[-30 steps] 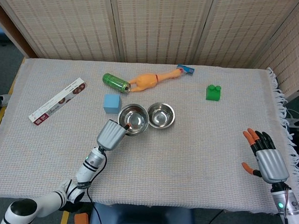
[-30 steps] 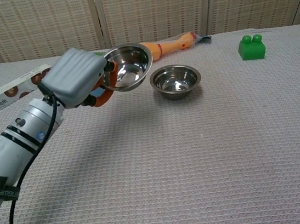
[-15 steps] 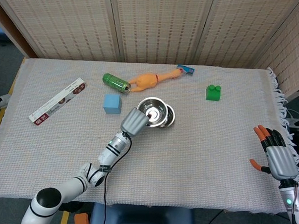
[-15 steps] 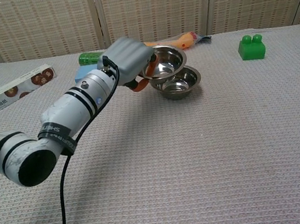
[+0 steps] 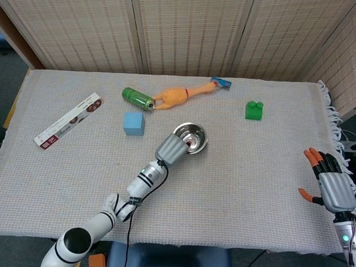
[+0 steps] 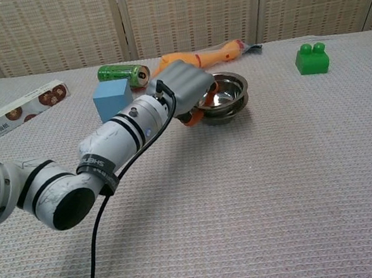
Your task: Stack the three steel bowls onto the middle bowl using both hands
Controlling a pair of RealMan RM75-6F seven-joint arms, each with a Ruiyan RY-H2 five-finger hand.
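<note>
A steel bowl (image 5: 191, 135) sits nested on the steel bowl beneath it at the table's middle; in the chest view the stack (image 6: 228, 94) shows two rims. My left hand (image 5: 170, 149) reaches in from the near left and grips the top bowl's near rim, its orange fingertips (image 6: 197, 115) curled over the edge. Most of the lower bowl is hidden by the top one. My right hand (image 5: 331, 187) hovers at the table's right edge, fingers spread and holding nothing; the chest view does not show it.
A blue block (image 5: 133, 123) lies left of the stack. Behind it are a green can (image 5: 138, 98) and a rubber chicken (image 5: 182, 94). A green brick (image 5: 254, 109) stands at the back right, a long flat box (image 5: 69, 120) at the far left.
My left hand has carried the bowl rightward and lowered it onto the bowl on the table. The right hand has drawn back toward the right edge.
</note>
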